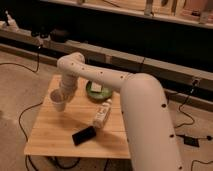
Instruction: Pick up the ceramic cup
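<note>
The ceramic cup point(58, 100) is small, white and handleless, and sits near the left edge of the wooden table point(55, 135). My gripper point(64, 94) hangs from the white arm's wrist and comes down onto the cup's right side. It is shut on the cup. The cup looks slightly raised off the tabletop. The cup hides most of the fingers.
A green bowl point(98, 90) with something pale in it stands at the table's back. A slim white bottle point(102, 114) lies in the middle, and a black phone point(83, 135) lies in front of it. My arm crosses the table's right side. Cables lie on the floor.
</note>
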### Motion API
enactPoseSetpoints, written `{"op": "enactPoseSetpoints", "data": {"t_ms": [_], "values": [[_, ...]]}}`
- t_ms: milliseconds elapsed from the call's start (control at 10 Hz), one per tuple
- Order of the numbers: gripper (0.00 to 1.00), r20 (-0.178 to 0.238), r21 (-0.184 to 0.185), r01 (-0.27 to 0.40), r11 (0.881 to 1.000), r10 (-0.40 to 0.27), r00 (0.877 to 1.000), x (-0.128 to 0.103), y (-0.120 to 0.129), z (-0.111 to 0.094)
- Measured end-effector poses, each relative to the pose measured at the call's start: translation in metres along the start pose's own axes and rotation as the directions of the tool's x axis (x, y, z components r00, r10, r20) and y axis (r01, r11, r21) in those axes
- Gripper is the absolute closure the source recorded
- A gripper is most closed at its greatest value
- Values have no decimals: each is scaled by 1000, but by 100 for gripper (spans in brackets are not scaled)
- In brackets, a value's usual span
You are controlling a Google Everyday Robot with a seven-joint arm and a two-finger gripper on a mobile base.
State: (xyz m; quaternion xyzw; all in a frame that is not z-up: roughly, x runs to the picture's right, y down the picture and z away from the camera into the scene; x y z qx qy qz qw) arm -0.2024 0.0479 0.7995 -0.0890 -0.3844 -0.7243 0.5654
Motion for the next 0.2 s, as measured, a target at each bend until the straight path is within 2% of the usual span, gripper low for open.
{"op": "enactPoseSetpoints", "data": {"t_ms": [200], "values": [[100, -4, 2, 15, 1000, -15, 1000, -21, -2, -34]]}}
